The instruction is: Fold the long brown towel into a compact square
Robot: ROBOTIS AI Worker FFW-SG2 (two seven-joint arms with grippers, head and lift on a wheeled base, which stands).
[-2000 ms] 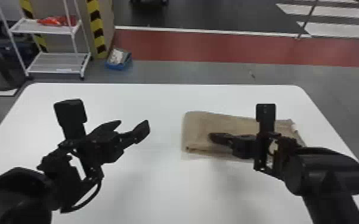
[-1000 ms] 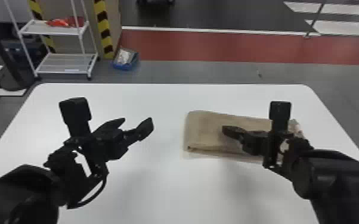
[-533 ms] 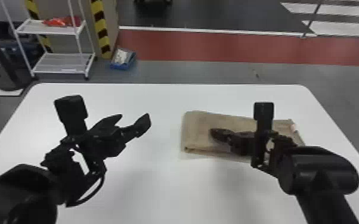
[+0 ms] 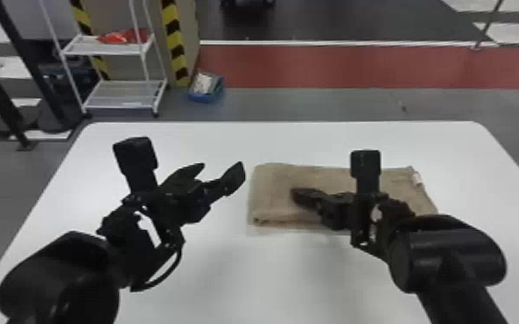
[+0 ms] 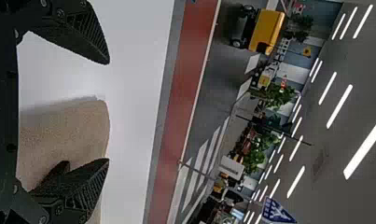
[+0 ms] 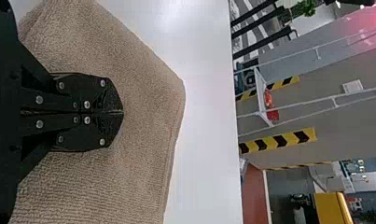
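The brown towel lies flat on the white table, over to the robot's right, folded into a shape that is longer than it is wide. The left gripper has its two fingers spread wide, with nothing in them, just beside the end of the towel nearest to it. The right gripper has its fingers pressed together over the towel, and I see no cloth pinched between them. I think the towel will be light and very soft, so it can't break, but it will flop and bend if it is picked up in one spot. It looks fuzzy, so it should not be slippery. The best place to grab is probably a corner at the end near the left gripper, taking all the layers at once, or the top one may slide off crooked. A gentle push on top should help it stay flat. The cloth is covered in tiny bumpy loops, and one part has thin lines like ribs. Its folded end is round and puffy, and the layers peek out along the near side. A little pale tag is at the other end. The table looks smooth and hard, and the black fingers have rough ridges.
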